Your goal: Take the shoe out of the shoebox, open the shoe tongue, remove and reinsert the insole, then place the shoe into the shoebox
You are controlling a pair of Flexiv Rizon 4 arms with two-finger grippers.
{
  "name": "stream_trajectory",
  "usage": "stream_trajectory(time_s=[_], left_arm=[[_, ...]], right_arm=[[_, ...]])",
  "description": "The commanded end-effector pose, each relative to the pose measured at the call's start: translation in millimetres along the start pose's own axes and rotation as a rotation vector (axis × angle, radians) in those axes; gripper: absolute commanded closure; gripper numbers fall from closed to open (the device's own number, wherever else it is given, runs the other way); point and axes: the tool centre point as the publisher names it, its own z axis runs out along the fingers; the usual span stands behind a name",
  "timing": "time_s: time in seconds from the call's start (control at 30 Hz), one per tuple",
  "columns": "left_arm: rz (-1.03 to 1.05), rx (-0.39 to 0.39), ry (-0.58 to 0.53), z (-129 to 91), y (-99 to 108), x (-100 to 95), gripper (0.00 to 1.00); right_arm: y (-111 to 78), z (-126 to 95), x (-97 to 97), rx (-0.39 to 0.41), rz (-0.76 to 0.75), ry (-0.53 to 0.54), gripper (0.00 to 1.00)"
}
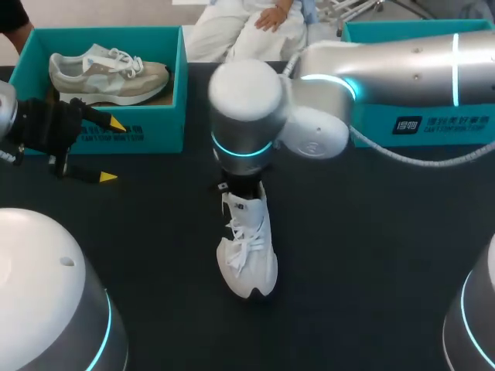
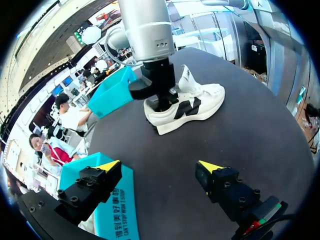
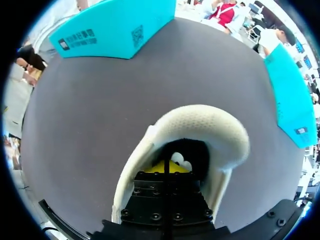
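Note:
A white shoe (image 1: 249,251) with a black side mark stands on the black table, toe toward the front edge. My right gripper (image 1: 241,190) reaches straight down into its heel opening. In the right wrist view the shut yellow tips (image 3: 170,167) sit deep inside the shoe (image 3: 200,125), and whether they pinch anything is hidden. My left gripper (image 1: 112,151) is open and empty at the far left, just in front of the teal shoebox (image 1: 155,131). In the left wrist view the left gripper (image 2: 159,166) points at the shoe (image 2: 187,105), well short of it.
The teal shoebox holds a second, grey and beige shoe (image 1: 108,75). Another teal box (image 1: 433,124) stands at the back right, partly behind my right arm. One finger of the left gripper hangs over the near box's wall (image 2: 115,210).

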Motion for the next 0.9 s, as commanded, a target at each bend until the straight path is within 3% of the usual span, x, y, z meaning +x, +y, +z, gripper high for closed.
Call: stream_trajectory(time_s=[0.03, 0.3, 0.5, 0.9], left_arm=[[0.0, -0.003, 0.001, -0.8, -0.6, 0.6, 0.0], [0.0, -0.003, 0.001, -0.8, -0.6, 0.6, 0.0], [0.0, -0.003, 0.001, -0.8, -0.6, 0.6, 0.0], [0.0, -0.003, 0.001, -0.8, -0.6, 0.6, 0.0]], right_arm=[[-1.6, -25.0, 1.2, -0.001, 0.013, -0.105, 1.0], [-4.1, -43.6, -3.8, 0.002, 0.034, -0.213, 1.0], [-12.6, -39.5, -11.4, 0.024, 0.044, -0.308, 1.0], [-13.9, -18.7, -19.3, 0.049, 0.058, -0.358, 1.0]])
